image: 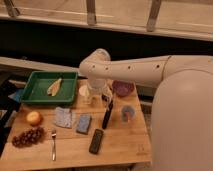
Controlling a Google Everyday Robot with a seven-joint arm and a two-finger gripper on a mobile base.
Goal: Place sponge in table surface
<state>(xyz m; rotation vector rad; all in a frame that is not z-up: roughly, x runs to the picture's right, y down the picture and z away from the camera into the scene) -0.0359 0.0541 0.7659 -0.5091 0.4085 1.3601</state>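
Item: my hand (106, 122). It hangs at the end of my white arm (135, 72), a white shape pointing down at the middle of the surface (125, 146). Its tip is over the wood or on it; I cannot tell which. Wide or narrow, I cannot tell. I see nothing held in it.

Item: sponge (84, 123). A small thick blue block, lying flat on the surface. It is near my hand, on the side toward the left of the view and below the tip. It is apart from my hand, with clear air between them.

Item: grey-blue cloth (63, 117). Flat, just beside the sponge, on the side away from my hand.

Item: black remote (96, 141). Toward the near edge, just below the sponge.

Item: small blue cup (128, 113). On the other side of my hand from the sponge.

Item: purple bowl (122, 88) and white cup (85, 91). At the far side, partly behind my arm.

Item: green tray (30, 95). At the far left corner, with a pale yellowish piece (54, 86) in it.

Item: orange fruit (34, 118), dark grapes (29, 136), fork (53, 145). All at the left end, well apart from my hand.
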